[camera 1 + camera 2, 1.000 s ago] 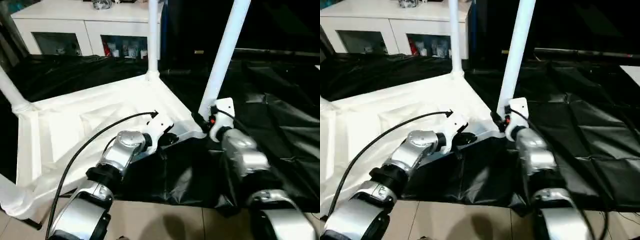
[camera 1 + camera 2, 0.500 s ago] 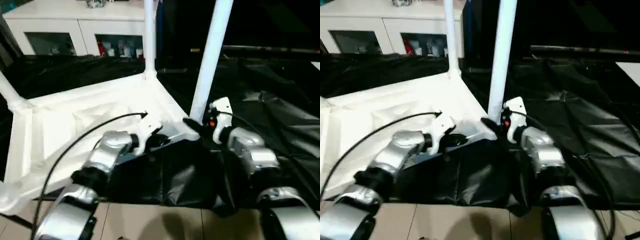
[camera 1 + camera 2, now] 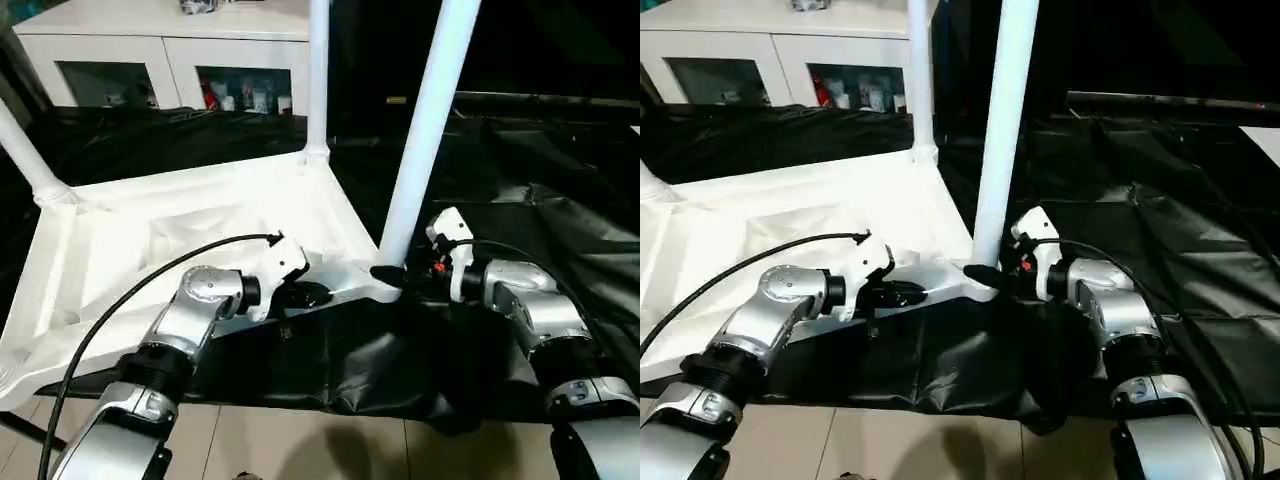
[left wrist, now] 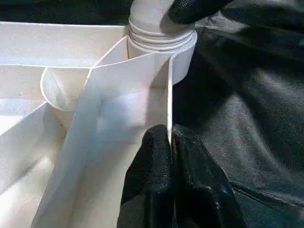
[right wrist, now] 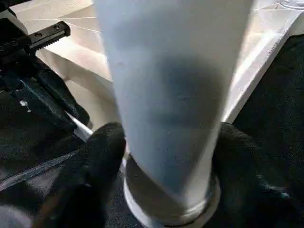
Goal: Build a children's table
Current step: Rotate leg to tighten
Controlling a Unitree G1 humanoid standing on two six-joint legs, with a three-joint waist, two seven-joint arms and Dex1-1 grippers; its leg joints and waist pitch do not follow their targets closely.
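grippers clamped on the upturned table, one on the rim and one on a leg

tabletop (image 3: 180,240) lies upside down in front of you on black sheeting (image 3: 560,200), ribbed underside facing up, shallow panels between the ribs holding nothing that you can see. three legs stand up from its corner sockets: the near leg (image 3: 425,130) at the corner closest to your right arm, a far leg (image 3: 318,80) at the back corner, and a third leg (image 3: 25,160) leaning out at the left. behind the sheeting you see a white cabinet (image 3: 150,45) with glass doors; small coloured items sit behind the glass, too small for you to make out.

your left gripper (image 3: 300,295) is pinched closed on the tabletop's near rim. in the left wrist view its black fingers (image 4: 156,190) meet on the thin upright edge of that rim, just short of the corner socket (image 4: 164,45), with the sheeting touching the rim on the outer side.

your right gripper (image 3: 395,278) is closed around the base of the near leg, right where it enters the socket. in the right wrist view one black finger (image 5: 102,161) presses against each side of the leg (image 5: 171,85), with the socket collar directly beneath them.

a small red mark shows on the right wrist housing (image 3: 445,245); no writing on it is legible to you.
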